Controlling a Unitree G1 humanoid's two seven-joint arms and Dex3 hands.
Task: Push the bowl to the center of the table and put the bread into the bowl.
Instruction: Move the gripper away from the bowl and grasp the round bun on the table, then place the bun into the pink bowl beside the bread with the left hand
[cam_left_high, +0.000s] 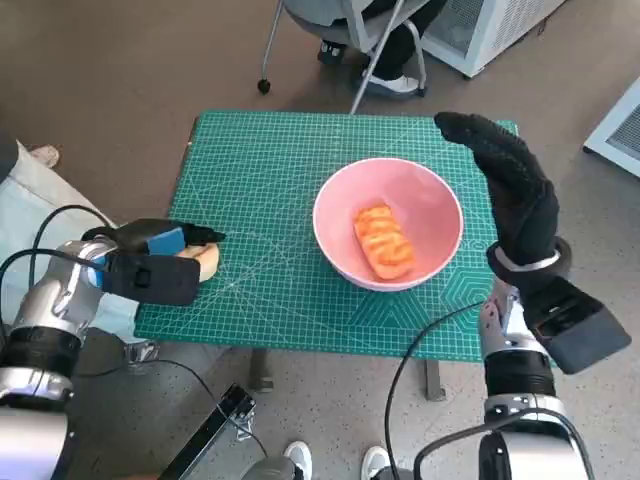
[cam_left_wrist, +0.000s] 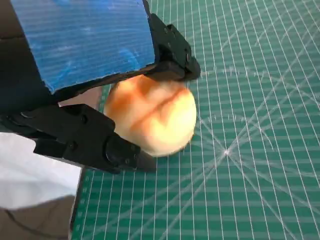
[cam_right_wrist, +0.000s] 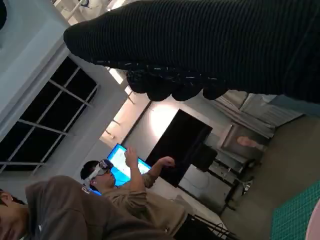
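Covering most of the bench across the middle of the head view: a green cutting mat printed with a white grid, set on a grey-brown floor.

Sitting right of centre on the mat: a pink bowl, upright, holding an orange-glazed bread piece that lies on the bowl's inner floor.

Rising along the right edge of the head view: the right robot hand in its black knitted glove, raised above the bench's right side, just beside the bowl rim but apart from it, fingers extended together and holding nothing. Shown in the right wrist view as a dark knitted band across the top, with people in a room behind it, one wearing a headset.

Resting at the mat's left edge, lower left of the head view: the left robot hand, blue tape on its back, gripping a second bread roll. Seen close in the left wrist view: the pale golden roll, browned on top, pinched between black fingers on either side, its underside at the mat.

Visible beyond the bench at the top of the head view: a chair on castors and a person's feet.
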